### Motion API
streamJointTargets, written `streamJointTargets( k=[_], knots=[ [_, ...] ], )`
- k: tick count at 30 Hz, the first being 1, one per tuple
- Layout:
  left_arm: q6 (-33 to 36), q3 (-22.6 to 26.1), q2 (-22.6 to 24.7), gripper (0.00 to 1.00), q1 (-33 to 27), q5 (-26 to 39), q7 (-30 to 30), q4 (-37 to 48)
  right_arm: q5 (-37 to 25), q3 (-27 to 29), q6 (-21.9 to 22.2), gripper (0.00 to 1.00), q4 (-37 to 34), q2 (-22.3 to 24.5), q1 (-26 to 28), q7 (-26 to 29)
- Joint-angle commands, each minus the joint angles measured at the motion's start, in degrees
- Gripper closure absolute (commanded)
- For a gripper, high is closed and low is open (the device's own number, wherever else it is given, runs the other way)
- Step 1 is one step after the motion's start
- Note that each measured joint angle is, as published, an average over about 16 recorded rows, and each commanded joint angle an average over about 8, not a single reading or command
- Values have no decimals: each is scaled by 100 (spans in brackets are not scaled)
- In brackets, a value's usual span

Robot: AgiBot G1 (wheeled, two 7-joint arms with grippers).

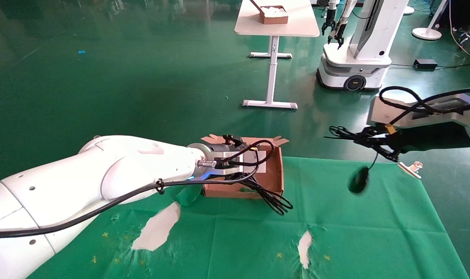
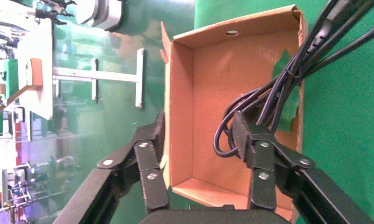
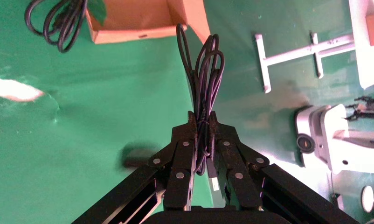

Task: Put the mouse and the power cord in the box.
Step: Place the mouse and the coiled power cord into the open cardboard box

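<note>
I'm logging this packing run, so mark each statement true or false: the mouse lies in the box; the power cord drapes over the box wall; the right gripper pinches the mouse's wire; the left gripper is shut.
1. The mouse lies in the box. False: it dangles above the green cloth.
2. The power cord drapes over the box wall. True.
3. The right gripper pinches the mouse's wire. True.
4. The left gripper is shut. False: open, over the box.
</note>
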Motion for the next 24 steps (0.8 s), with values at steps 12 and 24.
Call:
streamJointTargets(
  k=[12,24],
  knots=[
    [-165,328,-24,0,-161,-223,-147,232,145,16,110,100,290,-336,4,-90],
    [573,638,-429,0,-694,328,-856,1174,143,-8,1204,100,-1036,-1626,293,-1183]
  ],
)
